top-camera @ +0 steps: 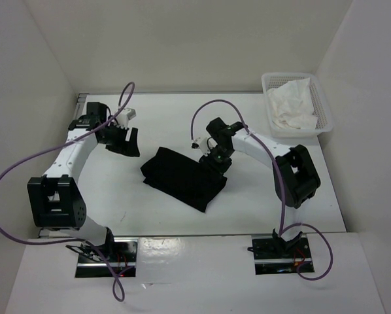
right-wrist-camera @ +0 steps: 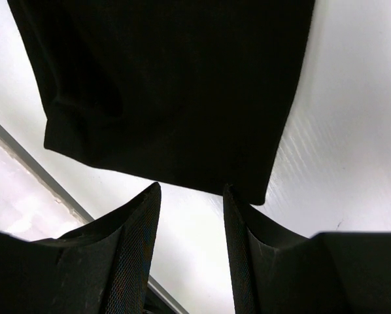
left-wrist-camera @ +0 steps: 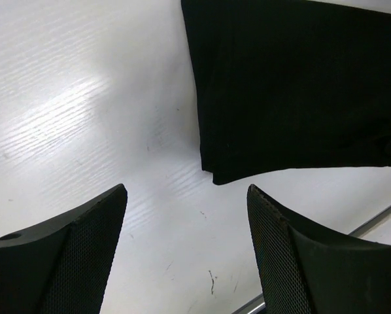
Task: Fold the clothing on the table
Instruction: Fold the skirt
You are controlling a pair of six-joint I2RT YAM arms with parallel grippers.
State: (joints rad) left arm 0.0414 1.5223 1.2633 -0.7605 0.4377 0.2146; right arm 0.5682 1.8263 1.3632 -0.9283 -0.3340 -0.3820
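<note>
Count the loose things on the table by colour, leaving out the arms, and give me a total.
Black: 1, the clothing
White: 2, the crumpled cloth and the mesh basket that holds it
Total: 3

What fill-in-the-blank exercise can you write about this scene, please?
1. The plain black soft fabric garment lies on the large flat white ____.
2. The white plastic mesh basket contains a crumpled white ____.
3. The open left hand holds ____.
Missing words: table; cloth; nothing.
</note>
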